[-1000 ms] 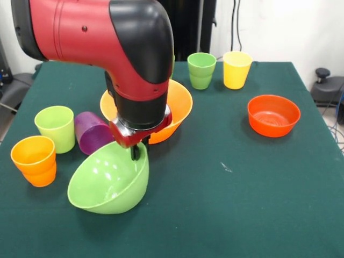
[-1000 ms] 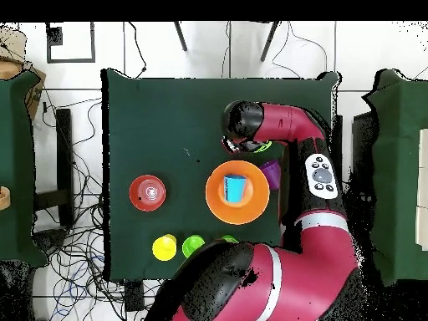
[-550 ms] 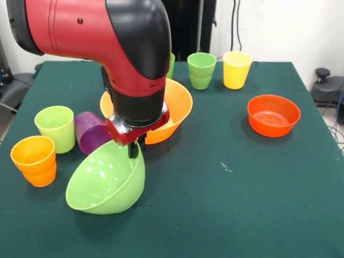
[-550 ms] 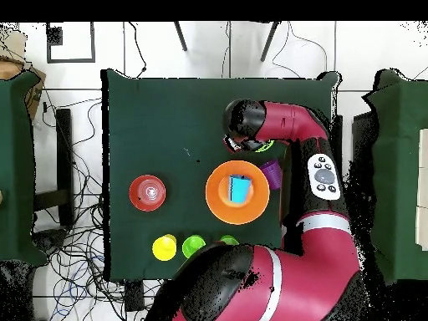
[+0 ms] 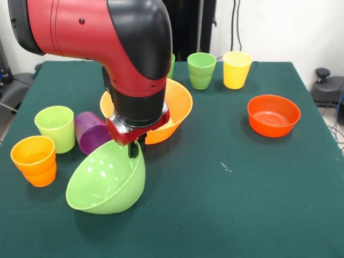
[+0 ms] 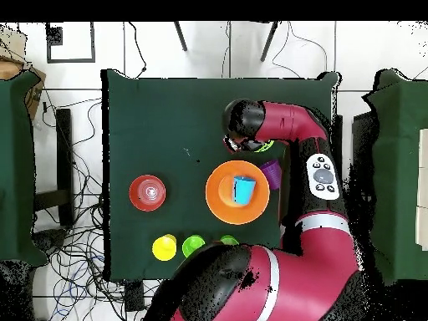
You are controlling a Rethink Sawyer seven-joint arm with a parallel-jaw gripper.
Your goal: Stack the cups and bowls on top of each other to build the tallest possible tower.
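Observation:
My gripper [image 5: 134,148] comes down from the red and black arm and is shut on the far rim of the large lime-green bowl [image 5: 105,181]. It holds the bowl tilted, with the mouth facing up and left. Just behind stands the large orange bowl [image 5: 180,105], with a blue cup [image 6: 243,190] lying inside it. A purple cup [image 5: 91,132] lies on its side beside the lime bowl. In the overhead view the arm hides the gripper, and only a sliver of the lime bowl [image 6: 265,148] shows.
A lime cup [image 5: 55,128] and an orange cup [image 5: 35,160] stand at the left. A green cup [image 5: 201,71] and a yellow cup [image 5: 236,70] stand at the back. The small red-orange bowl [image 5: 273,115] sits on the right of the green table [image 5: 231,204].
The gripper and the lime-green bowl have shifted slightly left, and the bowl has tipped a little more. The blue cup has slid a bit inside the orange bowl.

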